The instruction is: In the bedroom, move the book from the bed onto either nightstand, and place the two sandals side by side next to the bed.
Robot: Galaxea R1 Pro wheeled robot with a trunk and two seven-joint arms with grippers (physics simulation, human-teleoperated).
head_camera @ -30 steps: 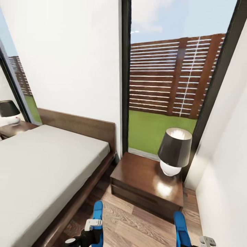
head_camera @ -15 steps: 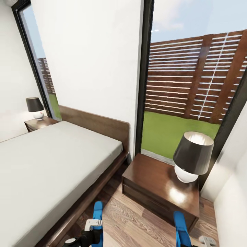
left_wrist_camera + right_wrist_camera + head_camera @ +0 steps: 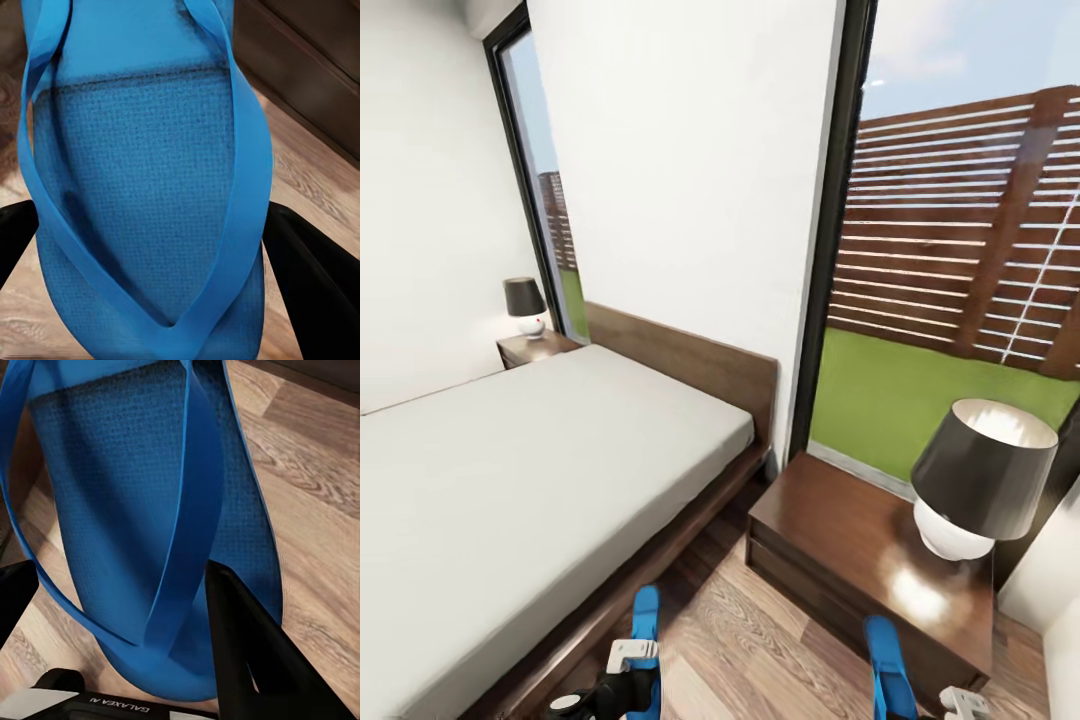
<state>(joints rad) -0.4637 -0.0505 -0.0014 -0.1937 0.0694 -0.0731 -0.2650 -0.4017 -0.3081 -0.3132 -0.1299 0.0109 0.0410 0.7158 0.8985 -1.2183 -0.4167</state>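
Two bright blue sandals are held up over the wood floor at the lower edge of the head view. My left gripper (image 3: pixel 150 251) is shut on the left sandal (image 3: pixel 645 622) (image 3: pixel 142 172), its black fingers (image 3: pixel 319 274) pressing both sides. My right gripper (image 3: pixel 135 619) is shut on the right sandal (image 3: pixel 884 650) (image 3: pixel 112 495), one finger (image 3: pixel 247 649) lying across the sole by the strap. The bed (image 3: pixel 510 470) with its pale grey mattress stretches to the left. A dark nightstand (image 3: pixel 850 545) stands right of the bed, another nightstand (image 3: pixel 528 347) at the far side. The book is out of view.
A dark-shaded lamp (image 3: pixel 980 480) with a white base stands on the near nightstand, and a small lamp (image 3: pixel 525 305) on the far one. A tall dark-framed glass door (image 3: pixel 960 280) is behind, with white walls on both sides. Wood floor (image 3: pixel 760 640) runs between bed and nightstand.
The head camera has swung left, so the bed, door and near nightstand have shifted right in the picture and the far nightstand shows fully. Both sandals stay held at the same place.
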